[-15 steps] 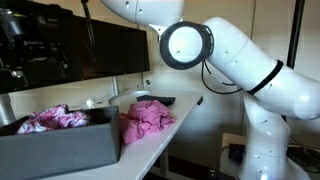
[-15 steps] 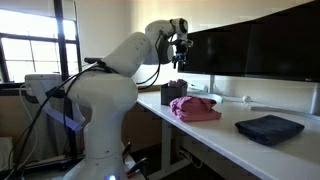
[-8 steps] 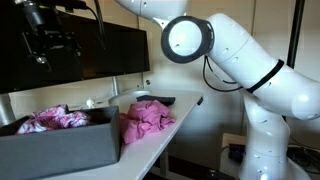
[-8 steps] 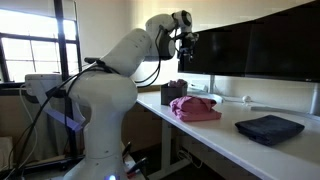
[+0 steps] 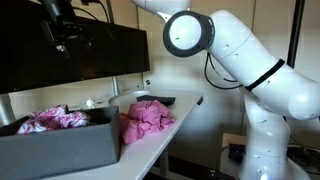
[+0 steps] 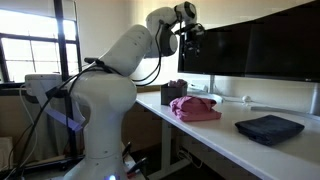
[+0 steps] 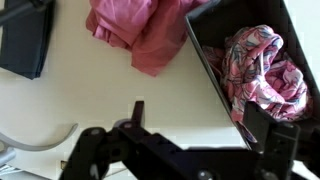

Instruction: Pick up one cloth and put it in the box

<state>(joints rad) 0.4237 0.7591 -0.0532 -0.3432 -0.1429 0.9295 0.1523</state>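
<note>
A dark grey box [image 5: 60, 145] stands on the white table, with a pink patterned cloth [image 5: 52, 120] lying inside it. A plain pink cloth [image 5: 145, 118] lies crumpled on the table right beside the box. Both cloths show in the wrist view, the patterned one [image 7: 262, 70] in the box [image 7: 210, 60] and the plain one [image 7: 135, 30] outside it. My gripper [image 5: 62, 40] hangs high above the table in front of the dark monitors, open and empty. In the wrist view its fingers [image 7: 203, 125] are spread over bare table next to the box wall.
A dark blue folded cloth [image 6: 268, 128] lies further along the table, also in the wrist view [image 7: 25, 40]. Large dark monitors [image 6: 260, 45] stand along the back of the table. A monitor stand's foot [image 7: 40, 140] curves on the tabletop. The robot base [image 6: 95, 120] stands off the table's end.
The gripper has risen well above the table and drifted sideways away from over the box. Both pink cloths and the box have not moved.
</note>
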